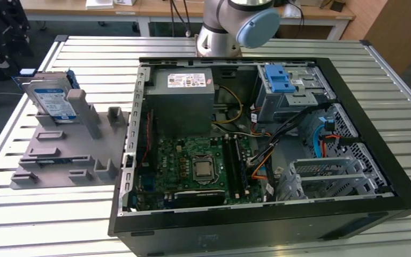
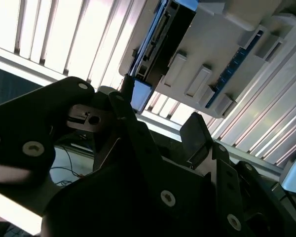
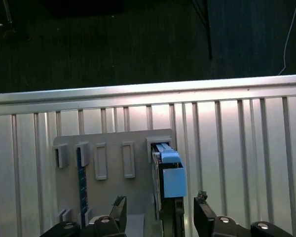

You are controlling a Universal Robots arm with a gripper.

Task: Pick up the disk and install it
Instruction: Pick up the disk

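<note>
Exterior view looks down on the table [image 1: 91, 59]; both wrist views share the disk [image 3: 170, 177].

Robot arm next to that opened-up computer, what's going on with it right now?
The robot's tool hangs open over the silver hard drive in its blue plastic carrier, which stands on edge in a grey slotted holder on the slatted metal table. It has not gripped the drive yet. The open black computer case sits beside the holder.

An open black computer case [image 1: 263, 227] lies on a slatted metal table [image 1: 84, 51]. Inside the case are a grey power-supply box [image 1: 184, 104] and a green motherboard [image 1: 184, 160]. A grey plastic fixture [image 1: 55, 155] sits beside the case, on the exterior view's left.
</note>
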